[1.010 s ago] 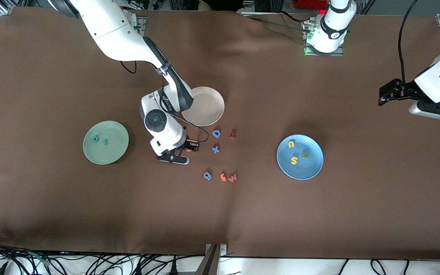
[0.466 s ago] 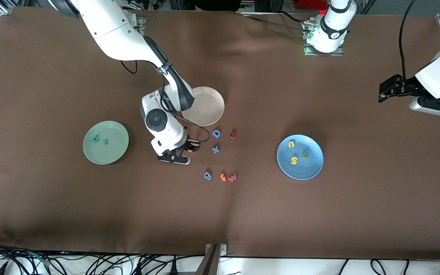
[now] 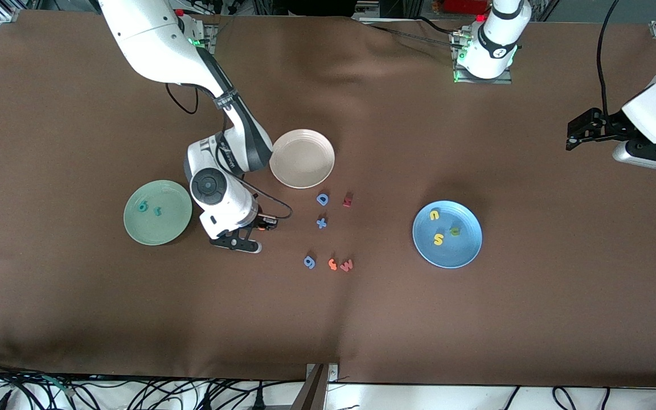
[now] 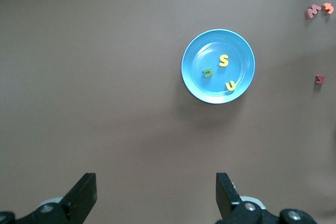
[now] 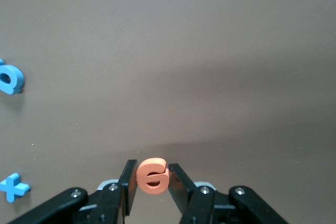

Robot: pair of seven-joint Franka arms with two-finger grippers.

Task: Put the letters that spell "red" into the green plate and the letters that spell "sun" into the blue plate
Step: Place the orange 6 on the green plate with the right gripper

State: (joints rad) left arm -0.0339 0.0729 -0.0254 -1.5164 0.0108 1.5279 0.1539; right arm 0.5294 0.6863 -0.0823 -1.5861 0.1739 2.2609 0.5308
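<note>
Orange "e" lifted toward the green plate

The right gripper [image 3: 261,226], clamped on the orange "e" [image 5: 152,176], has moved closer to the green plate [image 3: 158,212]; the left gripper [image 4: 156,195] waits wide open.

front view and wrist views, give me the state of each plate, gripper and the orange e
green plate: holds two teal letters
blue plate: holds yellow s, yellow u, green n
cream plate: empty
orange e: pinched, off the cloth
right gripper: shut on the e
left gripper: open, empty
</note>
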